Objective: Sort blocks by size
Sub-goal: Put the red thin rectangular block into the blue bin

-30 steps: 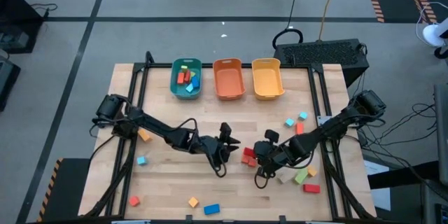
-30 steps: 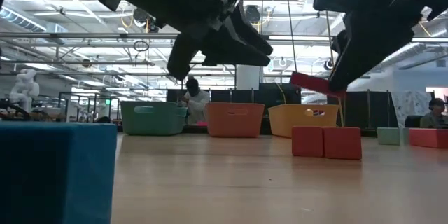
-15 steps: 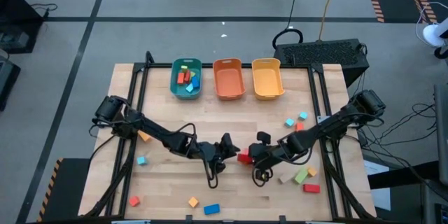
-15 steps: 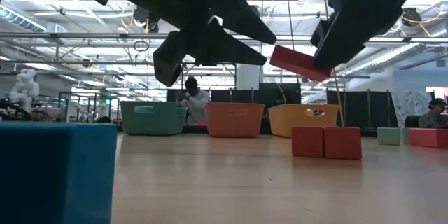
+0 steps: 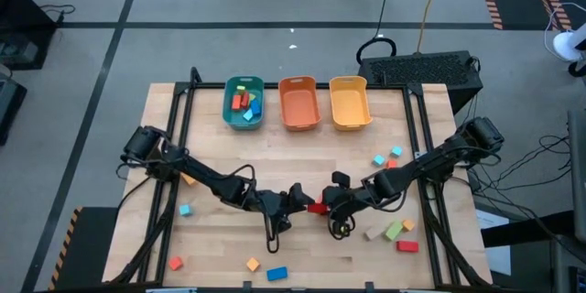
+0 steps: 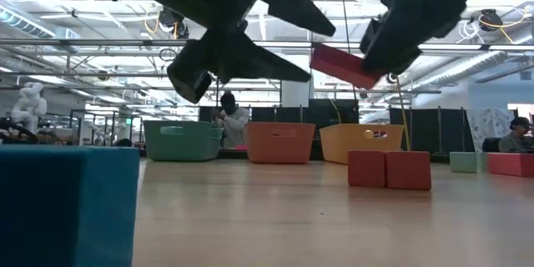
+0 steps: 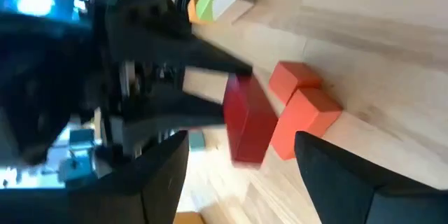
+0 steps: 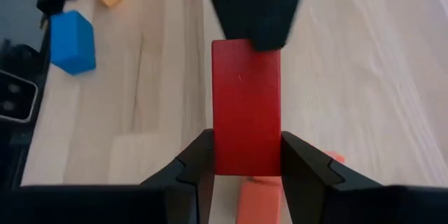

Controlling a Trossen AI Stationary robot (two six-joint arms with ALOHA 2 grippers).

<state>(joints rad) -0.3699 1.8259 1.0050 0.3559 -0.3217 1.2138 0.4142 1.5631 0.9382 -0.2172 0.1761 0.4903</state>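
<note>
My right gripper [image 5: 330,204] is shut on a red bar [image 5: 318,208] above the table's middle. The bar also shows in the low view [image 6: 342,65], tilted and high above the wood. My left gripper [image 5: 298,198] is open and faces the bar's free end, with its fingers [image 7: 168,175] on either side of the bar [image 7: 248,122]. Two red cubes [image 6: 388,169] rest side by side on the table below. More blocks lie in the teal bin [image 5: 244,103]. My right gripper pinches the red bar's two long sides [image 8: 245,147] between its two fingers, at the end nearest the wrist. The rest of the bar sticks out past the fingers. The bar is lifted clear of the table and tilted, its free end [image 8: 245,52] toward my left gripper. Whether my left gripper touches the bar, I cannot tell.
An orange bin [image 5: 298,103] and a yellow bin [image 5: 349,103] stand beside the teal one at the far edge. Loose blocks lie at the right [image 5: 394,230] and at the near left [image 5: 276,274]. A person [image 6: 229,121] shows in the room behind.
My right gripper has carried the red bar up and toward the table's left, closer to my left gripper; the bar has tilted more. My left gripper has moved a little toward the near edge, up to the bar, staying open.
</note>
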